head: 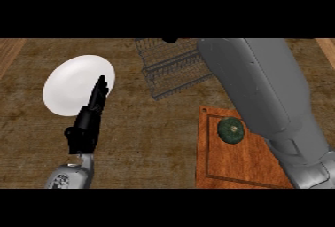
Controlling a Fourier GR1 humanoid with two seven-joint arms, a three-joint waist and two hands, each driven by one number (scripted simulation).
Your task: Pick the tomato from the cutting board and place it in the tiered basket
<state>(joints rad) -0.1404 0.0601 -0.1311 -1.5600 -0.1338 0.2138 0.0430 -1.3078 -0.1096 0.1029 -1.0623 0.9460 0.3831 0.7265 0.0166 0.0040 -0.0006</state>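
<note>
I am looking down at the counter (150, 146) and my right arm (262, 97) is stretching across the view toward the wire basket (171, 71), so long and so far forward that the right hand is passing out of sight at the top; I cannot tell what those fingers are doing, nor whether they are carrying anything. The tomato I am after is not showing anywhere, so I am judging, not seeing, that it may be riding in that hidden hand. On the cutting board (229, 159), well back from where the right fingers must be, a dark green round thing (230, 130) is lying flat just beside the forearm; I am not taking it for the tomato.

My left hand (88, 122) is resting upright at the lower left, fingers straight and close together, holding nothing, with the white plate (72, 84) lying just beyond its fingertips.

To do this step well I am wanting the right fingers to be sitting squarely over a basket tier before they are letting go, low enough that the fruit is settling rather than rolling off the wire, and I am keeping the forearm from sweeping the board
</note>
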